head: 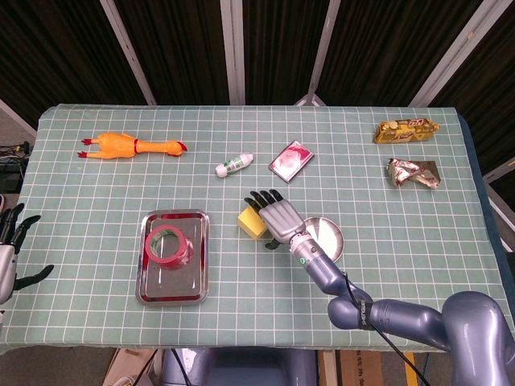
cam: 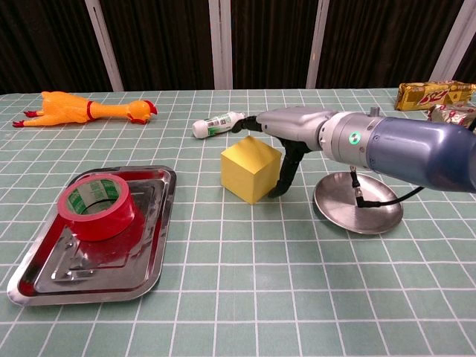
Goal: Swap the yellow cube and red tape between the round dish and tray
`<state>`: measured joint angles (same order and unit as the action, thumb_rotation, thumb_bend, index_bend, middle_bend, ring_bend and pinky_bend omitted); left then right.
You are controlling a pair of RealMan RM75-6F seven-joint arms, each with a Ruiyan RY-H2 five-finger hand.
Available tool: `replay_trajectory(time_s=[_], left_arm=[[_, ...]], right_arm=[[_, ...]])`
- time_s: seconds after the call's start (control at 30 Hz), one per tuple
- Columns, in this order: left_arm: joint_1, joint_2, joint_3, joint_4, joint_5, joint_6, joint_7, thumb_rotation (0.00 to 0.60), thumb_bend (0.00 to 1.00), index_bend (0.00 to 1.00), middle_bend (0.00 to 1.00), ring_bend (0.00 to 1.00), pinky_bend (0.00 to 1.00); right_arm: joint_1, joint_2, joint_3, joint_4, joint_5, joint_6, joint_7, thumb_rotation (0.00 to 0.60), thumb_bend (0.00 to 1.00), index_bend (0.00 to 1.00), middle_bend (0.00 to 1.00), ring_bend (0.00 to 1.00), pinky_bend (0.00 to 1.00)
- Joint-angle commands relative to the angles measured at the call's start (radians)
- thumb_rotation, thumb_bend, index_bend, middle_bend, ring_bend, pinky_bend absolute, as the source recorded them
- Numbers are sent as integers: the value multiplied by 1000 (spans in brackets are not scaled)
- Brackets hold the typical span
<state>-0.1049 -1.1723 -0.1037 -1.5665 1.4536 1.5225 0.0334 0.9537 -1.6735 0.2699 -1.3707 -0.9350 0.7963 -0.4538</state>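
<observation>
The yellow cube (cam: 251, 172) sits on the table between the tray (cam: 160, 223) and the round dish (cam: 358, 201), its underside flat on the green cloth in the chest view. The right hand (cam: 291, 128) lies over it from the dish side, fingers (head: 264, 199) stretched flat above the top face while the thumb drops down beside the cube's right face. From the chest view that looks like a loose touch rather than a grip; whether there is any squeeze left I cannot tell, but the hand reads as open.

The dish is bare, and the red tape (cam: 97, 207) lies flat in the tray, hole upward, well to the left of the cube. That is the relation to watch: the tape lies leftward from the right hand, across the parked cube, and the tray is nearer to the right hand than to the left hand (head: 10, 253), which hangs at the table's left edge with fingers spread and nothing in it. My judgement: the cube is staged halfway, the tape must leave the tray next, and either hand could take it from above through that flat ring
</observation>
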Motion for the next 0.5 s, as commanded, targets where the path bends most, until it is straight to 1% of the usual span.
replay_trajectory(time_s=[0.03,0.1,0.17,0.23,0.3,0.37,0.43,0.5], left_arm=[[-3,-2,1,2,1,-4,3,600,118,176,0,0,90],[-7,-4,3,5,6,-9,6,600,118,176,0,0,90],[-12,-9,8,8,17,-13,9,600,119,175,0,0,90],[-17,-13,15,6,38,-14,5,600,111,174,0,0,90],[-23,-16,24,7,65,-12,-10,600,101,172,0,0,90],[-31,-12,40,3,89,-30,-28,600,94,168,0,0,90],[-43,-7,49,-2,103,-51,-37,600,86,162,0,0,90],[-61,-4,49,-8,107,-76,-32,600,58,143,0,0,90]], right_arm=[[-27,70,14,-108,-22,94,0,600,52,0,0,0,39],[-46,140,14,-193,-11,141,-51,600,47,0,0,0,39],[-91,253,-1,-327,8,223,-127,600,46,0,0,0,36],[-160,350,-22,-458,4,302,-133,600,46,0,0,0,20],[-258,449,-65,-582,-59,384,-73,600,45,0,0,0,11],[-361,524,-130,-644,-166,470,-5,600,45,0,0,0,11],[-452,568,-198,-653,-281,545,72,600,45,0,0,0,10],[-529,591,-274,-629,-395,597,146,600,45,0,0,0,3]])
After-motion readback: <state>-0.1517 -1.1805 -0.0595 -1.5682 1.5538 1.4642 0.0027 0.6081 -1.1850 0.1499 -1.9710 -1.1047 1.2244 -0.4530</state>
